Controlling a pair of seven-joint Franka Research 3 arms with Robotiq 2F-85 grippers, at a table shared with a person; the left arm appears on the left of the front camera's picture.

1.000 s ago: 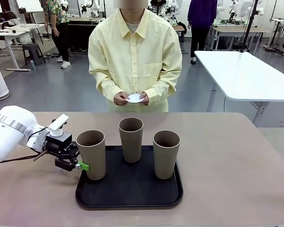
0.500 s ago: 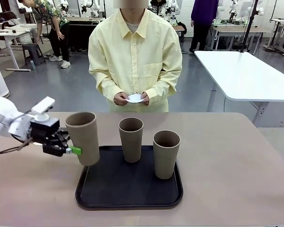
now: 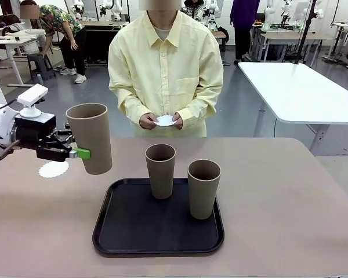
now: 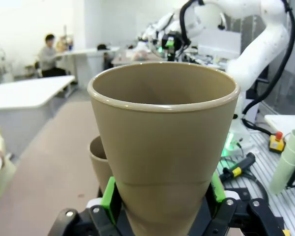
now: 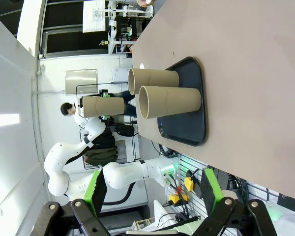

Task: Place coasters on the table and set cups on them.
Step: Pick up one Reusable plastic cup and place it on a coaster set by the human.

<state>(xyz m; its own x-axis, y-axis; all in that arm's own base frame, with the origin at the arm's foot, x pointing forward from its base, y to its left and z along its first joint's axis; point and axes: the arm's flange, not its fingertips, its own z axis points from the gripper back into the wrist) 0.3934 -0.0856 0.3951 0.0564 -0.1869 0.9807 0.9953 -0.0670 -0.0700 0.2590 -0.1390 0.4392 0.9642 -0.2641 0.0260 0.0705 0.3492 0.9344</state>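
My left gripper (image 3: 75, 152) is shut on a grey-brown cup (image 3: 90, 138), holding it in the air above the beige table (image 3: 290, 208), left of the tray. The left wrist view has that cup (image 4: 163, 142) close up between the green pads (image 4: 108, 198). A white lacy coaster (image 3: 53, 169) lies on the table under the left arm. Two more cups (image 3: 160, 171) (image 3: 203, 188) stand upright on the black tray (image 3: 156, 229). The person holds more coasters (image 3: 165, 120) in both hands. My right gripper (image 5: 152, 189) is open, well clear of the table, with nothing between its fingers.
The person in a yellow shirt (image 3: 165, 69) stands at the far edge of the table. A white table (image 3: 301, 90) stands behind on the right. In the right wrist view the tray (image 5: 184, 115) with its two cups lies sideways.
My left gripper has lifted the left cup off the tray and carried it up and to the left. The coaster on the table has come into sight beneath the arm.
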